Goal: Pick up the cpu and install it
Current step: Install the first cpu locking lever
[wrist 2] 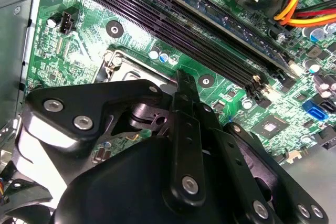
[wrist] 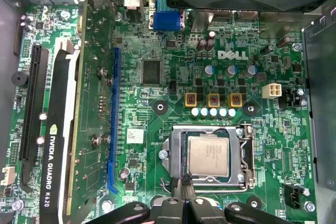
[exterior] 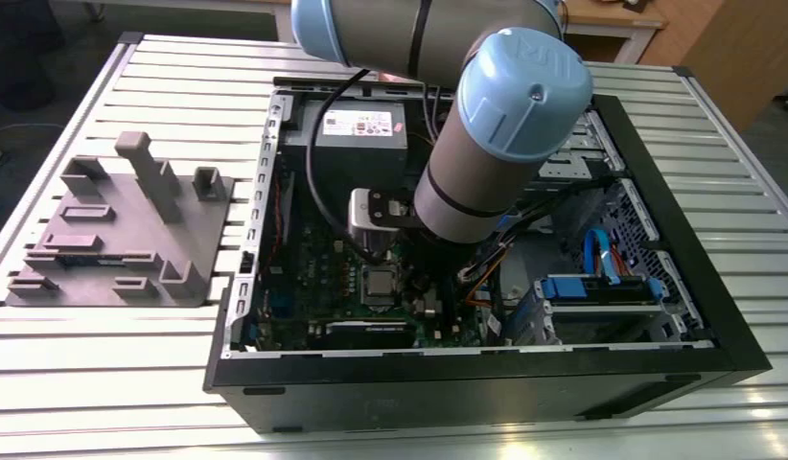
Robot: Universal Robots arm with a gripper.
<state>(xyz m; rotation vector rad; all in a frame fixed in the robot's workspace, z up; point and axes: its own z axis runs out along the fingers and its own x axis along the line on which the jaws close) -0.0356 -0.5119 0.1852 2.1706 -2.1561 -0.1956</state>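
**First wrist view: cpu seated in the socket, gripper just beside it**

First wrist view: the cpu [wrist: 208, 155] is seen lying flat inside the metal socket frame [wrist: 247, 156] on the green motherboard [wrist: 173, 98]. The gripper [wrist: 185, 186] is placed at the edge of the socket, its fingertips brought close together, and nothing is held between them. The tips are found just beside the cpu's corner; contact cannot be confirmed. In the exterior view, the arm [exterior: 497, 144] is lowered into the open computer case [exterior: 701, 316], which is laid on a slatted worktop [exterior: 113, 383]. A grey fixture [exterior: 119, 235] is set near the case, on the exterior view's left.
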